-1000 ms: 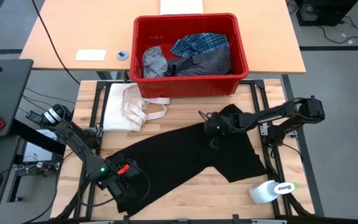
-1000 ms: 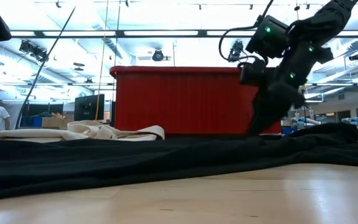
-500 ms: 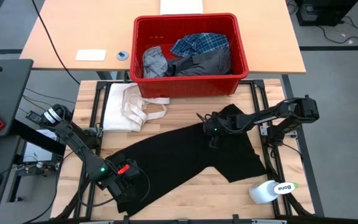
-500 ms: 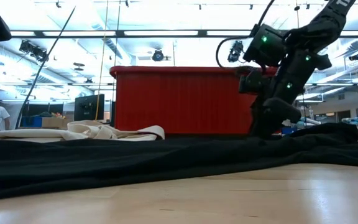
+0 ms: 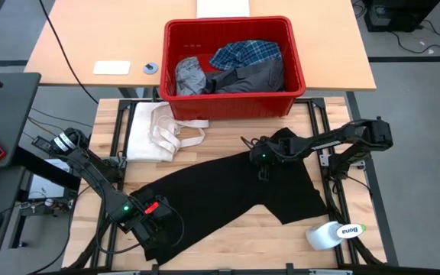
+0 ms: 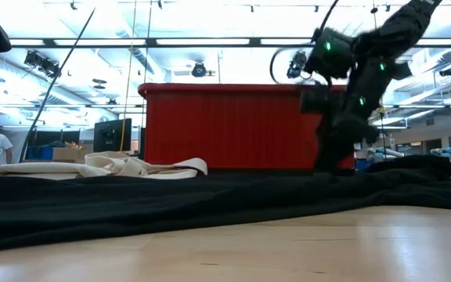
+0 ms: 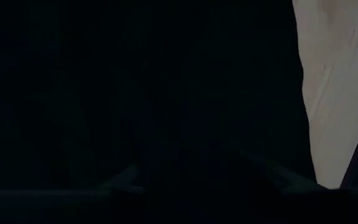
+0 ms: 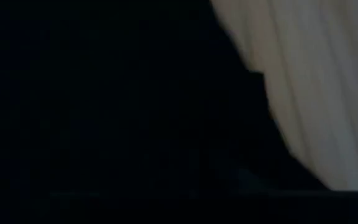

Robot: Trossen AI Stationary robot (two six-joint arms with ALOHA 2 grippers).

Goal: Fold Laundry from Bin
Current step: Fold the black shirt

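A large black garment (image 5: 228, 191) lies spread slantwise on the wooden table, from the near left corner toward the right edge. My left gripper (image 5: 155, 233) hovers over its near left end, part open. My right gripper (image 5: 260, 169) is shut at the garment's far edge, about mid-length, in front of the red bin (image 5: 235, 99). The bin stands at the table's far edge and holds a plaid shirt (image 5: 247, 53), a light grey garment (image 5: 191, 76) and a dark grey one (image 5: 254, 76). Black cloth (image 8: 104, 112) fills most of both wrist views. My left gripper is over the black garment's near left end (image 5: 166, 241), coming steeply from above. The gripper is clear of the cloth. That end lies flat on the table. My right gripper meets the garment's far edge (image 5: 252, 153), slanting down from the table's right. Its fingers are lost against the black cloth, so the hold does not show. The garment lies on the table around it (image 6: 343, 174).
A cream-white cloth with strap loops (image 5: 155, 130) lies at the far left, beside the bin. A white bottle (image 5: 334, 233) lies on its side at the near right corner. Bare wood (image 5: 243, 237) shows along the near edge.
My right gripper has stirred on the spot at the garment's far edge, and the low view blurs it now. The garment lies as before.
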